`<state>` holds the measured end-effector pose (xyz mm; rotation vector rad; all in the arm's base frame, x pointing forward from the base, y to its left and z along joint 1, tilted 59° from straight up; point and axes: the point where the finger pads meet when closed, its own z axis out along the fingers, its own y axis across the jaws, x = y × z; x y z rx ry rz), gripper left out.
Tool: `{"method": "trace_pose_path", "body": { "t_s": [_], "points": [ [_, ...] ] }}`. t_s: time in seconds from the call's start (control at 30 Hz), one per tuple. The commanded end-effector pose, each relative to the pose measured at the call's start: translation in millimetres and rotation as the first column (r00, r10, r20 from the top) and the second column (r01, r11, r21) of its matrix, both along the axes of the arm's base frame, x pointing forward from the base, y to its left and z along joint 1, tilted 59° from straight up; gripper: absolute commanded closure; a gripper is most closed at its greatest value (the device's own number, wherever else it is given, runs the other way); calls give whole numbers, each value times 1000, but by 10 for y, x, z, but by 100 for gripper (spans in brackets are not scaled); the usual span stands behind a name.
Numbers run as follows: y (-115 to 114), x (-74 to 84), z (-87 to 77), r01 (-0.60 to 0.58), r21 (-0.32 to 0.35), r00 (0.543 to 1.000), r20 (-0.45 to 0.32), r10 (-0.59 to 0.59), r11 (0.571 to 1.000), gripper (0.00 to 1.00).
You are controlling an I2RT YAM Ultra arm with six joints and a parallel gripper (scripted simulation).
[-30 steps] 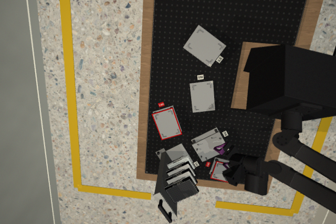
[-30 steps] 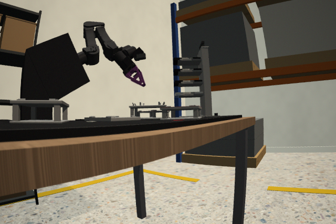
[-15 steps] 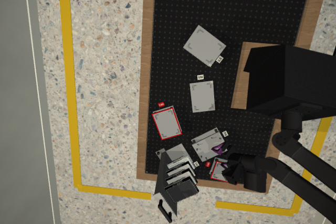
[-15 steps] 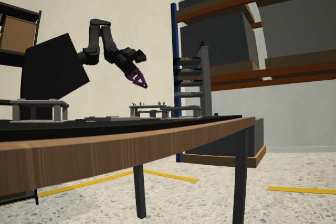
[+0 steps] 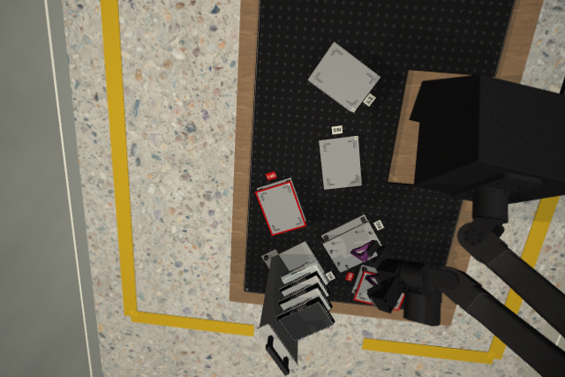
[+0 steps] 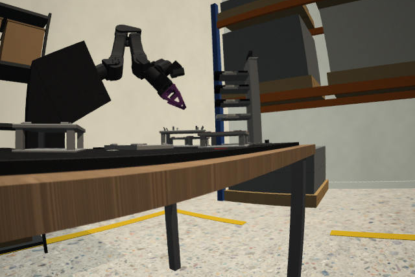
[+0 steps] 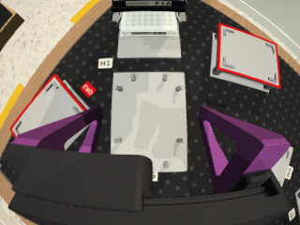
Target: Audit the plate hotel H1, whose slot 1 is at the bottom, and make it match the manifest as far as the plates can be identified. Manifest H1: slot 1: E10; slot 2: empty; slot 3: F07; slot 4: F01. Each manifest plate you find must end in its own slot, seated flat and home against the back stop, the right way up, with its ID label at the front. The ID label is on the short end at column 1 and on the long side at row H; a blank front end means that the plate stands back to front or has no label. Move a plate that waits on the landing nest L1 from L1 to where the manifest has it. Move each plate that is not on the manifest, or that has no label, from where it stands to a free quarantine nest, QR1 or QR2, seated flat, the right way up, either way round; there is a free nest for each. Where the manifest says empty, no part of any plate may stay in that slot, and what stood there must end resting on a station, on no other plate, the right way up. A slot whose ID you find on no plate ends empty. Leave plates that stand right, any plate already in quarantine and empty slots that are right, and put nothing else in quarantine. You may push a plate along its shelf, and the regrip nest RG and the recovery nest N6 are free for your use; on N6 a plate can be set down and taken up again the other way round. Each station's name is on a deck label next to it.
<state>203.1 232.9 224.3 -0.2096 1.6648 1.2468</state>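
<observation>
Where the black pegboard deck ends, the grey tiered plate hotel (image 5: 273, 290) stands at about 7 o'clock in the top view, plates visible on its stepped shelves. At roughly 1 o'clock from it, a plain grey regrip nest (image 7: 149, 119) lies directly beneath the purple-fingered black gripper (image 6: 174, 98), which hangs well above the deck, jaws spread fully, holding nothing. Red-bordered quarantine nests (image 7: 247, 56) (image 7: 45, 108) flank it at 2 and 9 o'clock in the wrist view.

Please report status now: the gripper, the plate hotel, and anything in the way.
Gripper open, empty, above a bare nest. Plate hotel ahead, plates on its shelves. Nothing between.
</observation>
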Motion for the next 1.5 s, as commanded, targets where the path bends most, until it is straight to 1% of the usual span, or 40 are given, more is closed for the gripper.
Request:
{"method": "trace_pose_path", "body": {
  "t_s": [0.0,0.1,1.47],
  "points": [
    [-10,49,111,9,19,1000,19,-10,1000,0],
    [-6,59,119,9,19,1000,19,-10,1000,0],
    [124,434,413,10,19,1000,20,-10,1000,0]
  ]
}}
